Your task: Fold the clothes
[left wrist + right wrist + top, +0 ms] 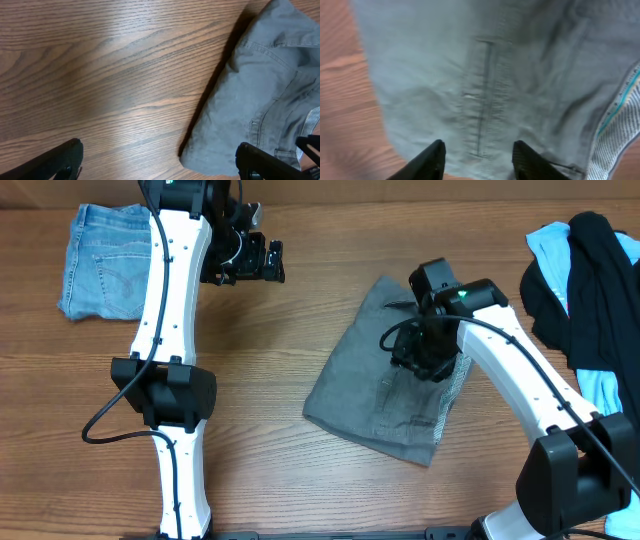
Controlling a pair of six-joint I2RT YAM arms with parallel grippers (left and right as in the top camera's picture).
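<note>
Grey shorts (pixel 365 385) lie folded on the wooden table near its middle; a back pocket seam (pixel 482 100) and the striped inside of the waistband (pixel 615 132) show in the right wrist view. My right gripper (pixel 415 360) hovers over the shorts (pixel 430 70), its fingers (pixel 432 160) apart with only flat cloth below them. My left gripper (pixel 272 260) hangs wide open over bare wood at the back left, clear of the shorts' edge (pixel 250 100). Nothing sits between its fingers (pixel 65 157).
Light-blue denim shorts (pixel 100 260) lie folded at the back left corner, partly behind my left arm. A black garment (pixel 585 290) is heaped over a pale-blue one (pixel 552 245) at the right edge. Bare wood (pixel 300 480) fills the front.
</note>
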